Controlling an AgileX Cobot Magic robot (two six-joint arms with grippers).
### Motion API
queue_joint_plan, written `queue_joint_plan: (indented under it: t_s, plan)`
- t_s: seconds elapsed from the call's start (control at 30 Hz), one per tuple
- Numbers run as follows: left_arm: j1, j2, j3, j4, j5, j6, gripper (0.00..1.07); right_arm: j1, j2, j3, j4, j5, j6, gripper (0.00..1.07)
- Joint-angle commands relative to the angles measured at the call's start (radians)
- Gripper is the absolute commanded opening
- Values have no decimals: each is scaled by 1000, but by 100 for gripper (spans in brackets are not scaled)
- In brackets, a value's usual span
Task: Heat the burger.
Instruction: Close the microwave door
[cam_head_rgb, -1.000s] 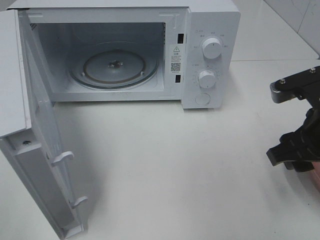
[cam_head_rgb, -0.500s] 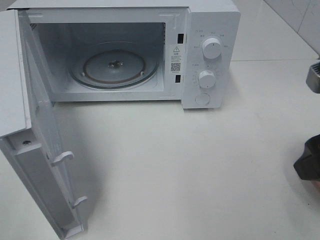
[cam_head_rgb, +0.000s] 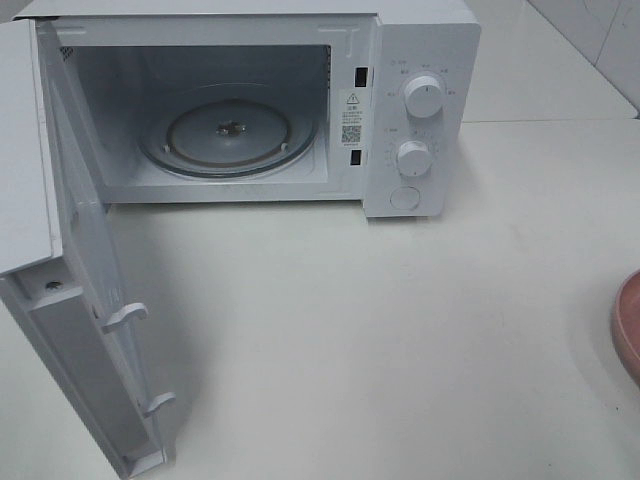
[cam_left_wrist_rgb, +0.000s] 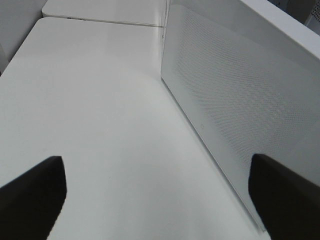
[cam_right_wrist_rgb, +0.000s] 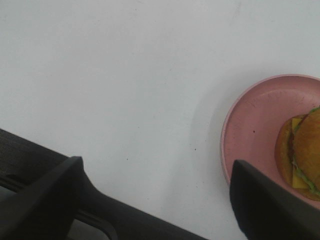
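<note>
Since a second ago my right arm has pulled out of the high view altogether, uncovering a sliver of pink plate (cam_head_rgb: 630, 322) at the right edge of the table (cam_head_rgb: 400, 330). Going by size: the white microwave (cam_head_rgb: 250, 105) sits at the far left with its door (cam_head_rgb: 80, 320) swung wide toward me and the glass turntable (cam_head_rgb: 228, 130) bare inside. My left gripper (cam_left_wrist_rgb: 155, 195) hovers beside the door's outer face, jaws spread wide, holding nothing. My right gripper (cam_right_wrist_rgb: 155, 200) hangs over bare table near the plate, jaws also wide and empty. On that plate lies the burger (cam_right_wrist_rgb: 302, 152), sitting upright, cheese and lettuce showing. It looks light, soft and loosely stacked, so I would sooner grip the stiff plate rim than squeeze the bun.
</note>
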Motion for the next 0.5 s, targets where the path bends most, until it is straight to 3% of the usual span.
queue_joint_plan:
  t_s: [0.03,0.2,0.5]
  plan:
    - [4,-18,4,-4,1,-8,91,-1,-89,1,3,30,-10,76]
    - [4,-18,4,-4,1,-8,91,-22,-233,48,9,29,-12,76]
    - [4,-18,4,-4,1,-8,91,-182,-437,127,41,-19,-34,76]
